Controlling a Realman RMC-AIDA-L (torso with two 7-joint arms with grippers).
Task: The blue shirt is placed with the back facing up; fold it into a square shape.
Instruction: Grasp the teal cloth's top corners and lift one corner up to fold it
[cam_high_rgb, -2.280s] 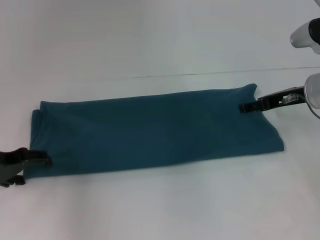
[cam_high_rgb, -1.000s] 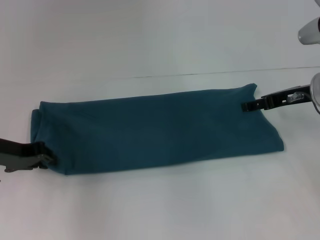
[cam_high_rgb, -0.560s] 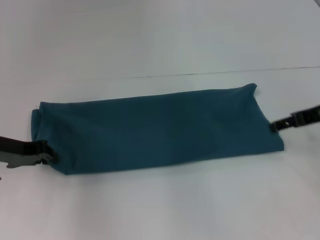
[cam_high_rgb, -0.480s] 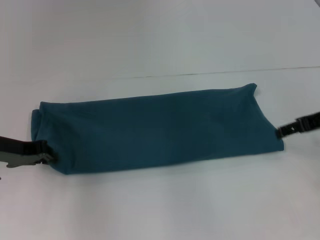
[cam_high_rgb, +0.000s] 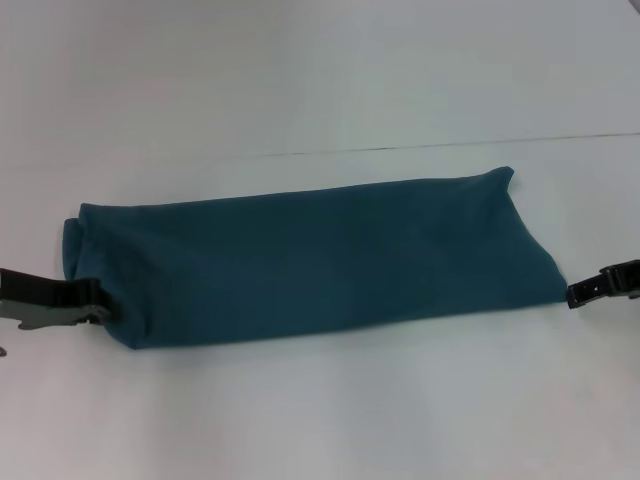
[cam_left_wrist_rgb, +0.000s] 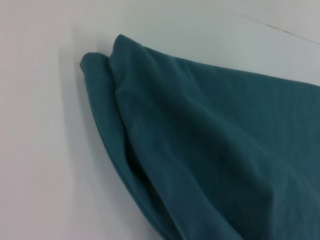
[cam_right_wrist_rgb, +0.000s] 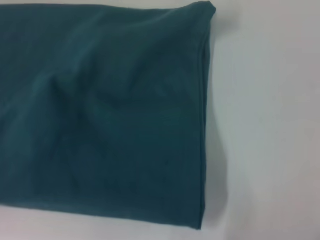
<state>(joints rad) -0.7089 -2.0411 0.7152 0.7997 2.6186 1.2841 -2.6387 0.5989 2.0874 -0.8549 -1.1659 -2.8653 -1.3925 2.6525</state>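
Since the earlier frames, our right end effector (cam_high_rgb: 572, 296) has slid from the shirt's far right corner down to just off its near right corner, while the left end effector (cam_high_rgb: 100, 303) has come in against the near left corner, where it now appears closed on the cloth edge. We cannot tell whether the right one's fingers are open or shut.

The blue shirt (cam_high_rgb: 310, 260) lies flat on the white surface (cam_high_rgb: 320, 90) as a long band, already folded lengthwise. Its long axis runs left to right across our view, the right end angled slightly away from us.

We judge it light, soft and limp, so it will sag and drag rather than hold shape. The best holds are the end corners, pinching all stacked layers together.
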